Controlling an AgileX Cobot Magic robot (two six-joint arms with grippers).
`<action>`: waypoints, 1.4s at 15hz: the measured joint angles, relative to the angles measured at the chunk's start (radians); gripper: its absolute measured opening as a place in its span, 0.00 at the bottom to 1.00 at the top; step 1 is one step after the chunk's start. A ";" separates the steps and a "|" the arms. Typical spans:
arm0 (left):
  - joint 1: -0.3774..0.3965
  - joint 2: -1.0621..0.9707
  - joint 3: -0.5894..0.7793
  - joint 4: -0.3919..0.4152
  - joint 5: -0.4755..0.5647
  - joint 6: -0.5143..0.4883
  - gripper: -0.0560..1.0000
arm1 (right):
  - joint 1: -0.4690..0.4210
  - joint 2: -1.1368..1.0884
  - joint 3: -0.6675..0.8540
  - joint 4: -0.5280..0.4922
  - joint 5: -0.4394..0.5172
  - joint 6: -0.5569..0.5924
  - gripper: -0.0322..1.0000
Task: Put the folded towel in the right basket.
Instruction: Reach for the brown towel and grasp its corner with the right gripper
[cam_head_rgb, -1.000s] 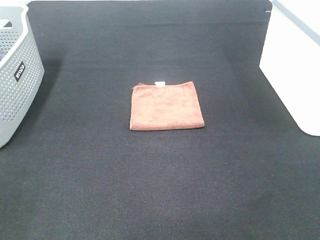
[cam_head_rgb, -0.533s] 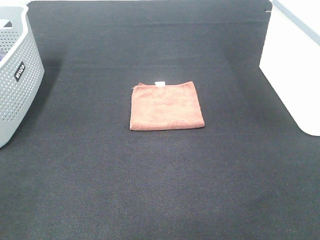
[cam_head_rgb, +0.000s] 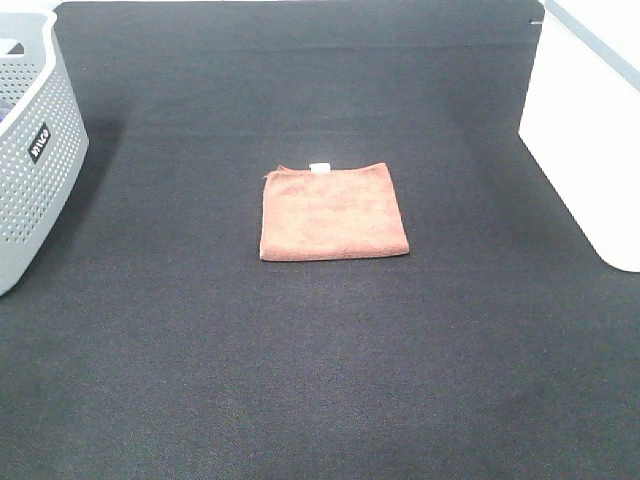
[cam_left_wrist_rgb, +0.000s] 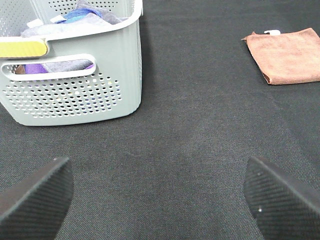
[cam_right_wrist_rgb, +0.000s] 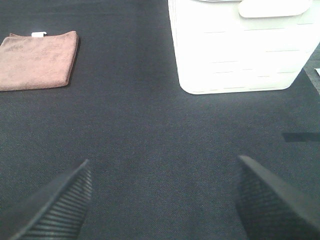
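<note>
A folded brown towel with a small white tag lies flat on the black cloth in the middle of the table. It also shows in the left wrist view and the right wrist view. The white right basket stands at the right edge and shows in the right wrist view. My left gripper is open and empty, well short of the towel. My right gripper is open and empty, in front of the white basket. Neither arm shows in the exterior high view.
A grey perforated basket stands at the left edge; the left wrist view shows cloths inside it. Black cloth covers the table.
</note>
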 joint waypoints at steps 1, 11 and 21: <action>0.000 0.000 0.000 0.000 0.000 0.000 0.88 | 0.000 0.000 0.000 0.000 0.000 0.000 0.74; 0.000 0.000 0.000 0.000 0.000 0.000 0.88 | 0.000 0.000 0.000 0.000 0.000 0.000 0.74; 0.000 0.000 0.000 0.000 0.000 0.000 0.88 | 0.000 0.000 0.000 0.000 0.000 0.000 0.74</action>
